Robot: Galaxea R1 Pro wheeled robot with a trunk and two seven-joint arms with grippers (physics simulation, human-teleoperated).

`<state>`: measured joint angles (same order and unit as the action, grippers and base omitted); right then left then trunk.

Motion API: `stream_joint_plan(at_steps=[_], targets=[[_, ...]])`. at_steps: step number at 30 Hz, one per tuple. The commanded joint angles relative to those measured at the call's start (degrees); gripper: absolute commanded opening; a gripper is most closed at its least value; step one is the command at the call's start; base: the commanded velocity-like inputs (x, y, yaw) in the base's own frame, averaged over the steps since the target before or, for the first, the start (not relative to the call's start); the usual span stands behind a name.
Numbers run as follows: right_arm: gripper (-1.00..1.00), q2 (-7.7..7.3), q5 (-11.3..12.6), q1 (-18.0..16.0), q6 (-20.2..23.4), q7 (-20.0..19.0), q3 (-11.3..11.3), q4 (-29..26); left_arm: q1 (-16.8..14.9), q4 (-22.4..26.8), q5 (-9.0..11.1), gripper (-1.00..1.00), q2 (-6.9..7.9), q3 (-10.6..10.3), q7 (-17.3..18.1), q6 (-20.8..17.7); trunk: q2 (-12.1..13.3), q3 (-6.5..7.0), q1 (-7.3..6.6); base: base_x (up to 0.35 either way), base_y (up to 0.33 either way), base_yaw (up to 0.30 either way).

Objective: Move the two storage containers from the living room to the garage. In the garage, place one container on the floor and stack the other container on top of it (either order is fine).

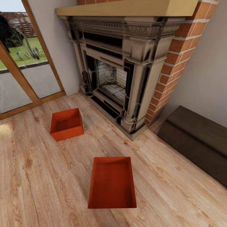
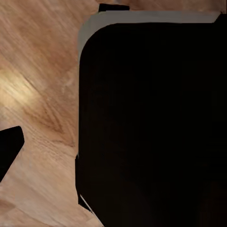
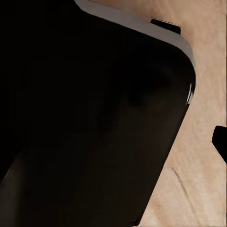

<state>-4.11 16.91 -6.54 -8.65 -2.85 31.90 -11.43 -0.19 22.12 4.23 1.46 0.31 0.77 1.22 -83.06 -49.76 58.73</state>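
Observation:
Two orange-red lidless storage containers rest on the living room's light wood-plank floor in the head view. The nearer container (image 1: pixel 112 184) lies lengthwise just in front of me, its inside bare. The farther container (image 1: pixel 66 123) sits to the left, near the glass doors, turned at a slight angle. In the left wrist view a dark tip (image 2: pixel 9 146) pokes in at the edge over the planks; the right wrist view has a similar dark tip (image 3: pixel 220 142). A large black rounded body fills most of both wrist views. I cannot tell how the jaws stand.
An ornate fireplace (image 1: pixel 126 63) with a red brick column (image 1: pixel 176 60) stands ahead. A dark brown chest (image 1: pixel 195 142) lies along the right wall. Glass doors (image 1: pixel 22 63) with wooden frames are at the left. Wood floor (image 1: pixel 41 176) stretches around both containers.

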Motion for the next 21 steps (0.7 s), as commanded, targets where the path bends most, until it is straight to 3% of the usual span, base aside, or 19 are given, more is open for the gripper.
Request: stream_joint_plan(at_steps=[1, 5, 10, 13, 15, 16, 21], targets=[[1.0, -0.29, 0.7, -0.2, 0.8, 0.9, 0.3, -2.0, 0.0, 2.6, 0.4, 1.0, 0.14, 0.0, 0.1, -1.4, 0.0, -0.04, 0.0, 0.0, 0.0, 0.0], [1.0, -0.72, 0.7, -2.4, 4.6, 4.1, 0.3, -7.7, 0.0, 10.6, 0.4, 1.0, 0.5, 0.0, 0.0, -6.0, 0.0, -0.04, 0.0, 0.0, 0.0, 0.0], [1.0, -2.55, 0.8, -5.5, 7.6, 6.5, 0.0, -14.9, 0.0, 22.6, 0.3, 1.0, 0.89, 0.0, -0.1, -13.2, 0.0, -0.04, 0.0, 0.0, 0.0, 0.0], [1.0, -3.57, 0.9, -9.1, 9.7, 7.0, -0.1, -17.7, -0.3, 31.4, 0.4, 1.0, 0.91, 0.1, -0.3, -19.5, 0.0, -0.04, 0.0, 0.0, 0.0, 0.0], [1.0, -3.76, 0.9, -12.0, 11.9, 7.5, -0.3, -18.0, -2.1, 33.4, 0.3, 1.0, 0.75, 0.1, -0.4, -22.7, 0.0, -0.04, 0.0, 0.0, 0.0, 0.0], [1.0, -3.84, 0.9, -14.4, 12.9, 8.4, -0.3, -18.2, -4.7, 34.2, 0.4, 1.0, 0.64, 0.1, -0.3, -24.6, 0.0, -0.04, 0.0, 0.0, 0.0, 0.0], [1.0, -3.71, 0.9, -19.7, 13.6, 10.5, -0.3, -18.3, -10.9, 34.6, 0.4, 1.0, 0.45, 0.1, -0.3, -27.4, 0.0, -0.04, 0.0, 0.0, 0.0, 0.0]])
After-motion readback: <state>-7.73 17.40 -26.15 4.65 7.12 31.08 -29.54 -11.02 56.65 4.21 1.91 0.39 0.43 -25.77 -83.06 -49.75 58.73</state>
